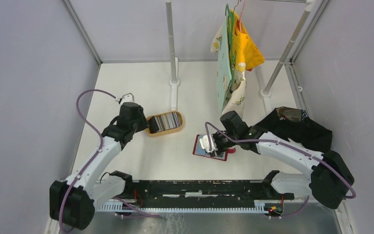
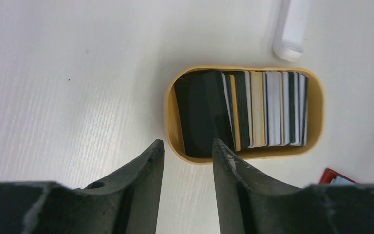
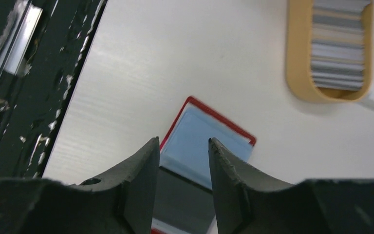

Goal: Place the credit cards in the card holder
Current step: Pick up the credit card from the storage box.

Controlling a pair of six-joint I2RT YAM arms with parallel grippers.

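Card holder (image 3: pixel 205 132), partly behind right gripper (image 3: pixel 182 142)

Red card holder (image 3: pixel 202 136) with blue-grey lining; black, white and yellow credit cards (image 2: pixel 253 109); tan tray (image 2: pixel 316 112).

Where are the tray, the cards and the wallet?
tray (image 2: pixel 171 117): left wrist view, left rim.
cards (image 2: pixel 272 107): left wrist view, pale card edges.
wallet (image 3: pixel 209 129): right wrist view, blue lining.
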